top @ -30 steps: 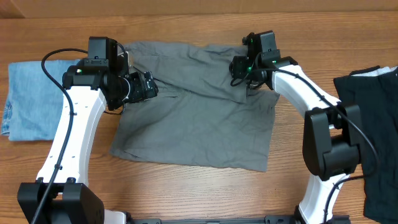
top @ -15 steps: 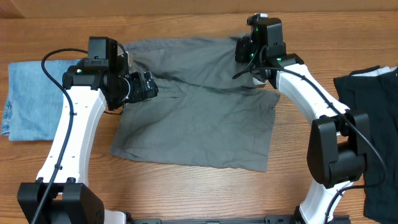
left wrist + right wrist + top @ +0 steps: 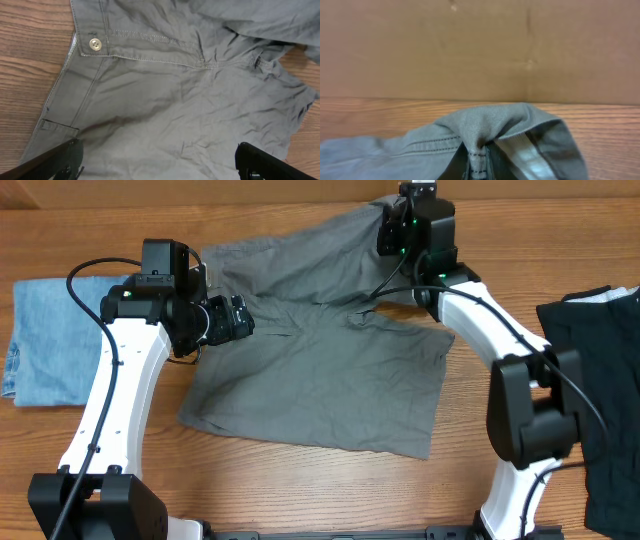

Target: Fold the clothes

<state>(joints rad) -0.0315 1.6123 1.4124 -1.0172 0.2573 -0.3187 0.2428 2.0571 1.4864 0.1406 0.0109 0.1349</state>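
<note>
The clothes [image 3: 320, 370], 1 plain grey garment, lay spread over the middle of the worktop [image 3: 300, 490], from close to the far edge down towards the near edge. The cloth was wrinkled, and most of it was flat on the wood.

The right gripper [image 3: 398, 232] was at the far edge of the worktop. Its 2 fingers were closed tightly on a fold at the garment's far right corner and held this corner above the wood, so that the cloth hung from it in a slope.

The left gripper [image 3: 235, 318] was over the left part of the garment, with its fingers wide apart and nothing between them. Under it, a pale button [image 3: 94, 44] showed on the waistband. The fingers did not touch the cloth.

A light blue denim piece [image 3: 50, 340] lay at the left edge of the worktop. A black garment [image 3: 600, 380] lay at the right edge, well apart from the grey one.
</note>
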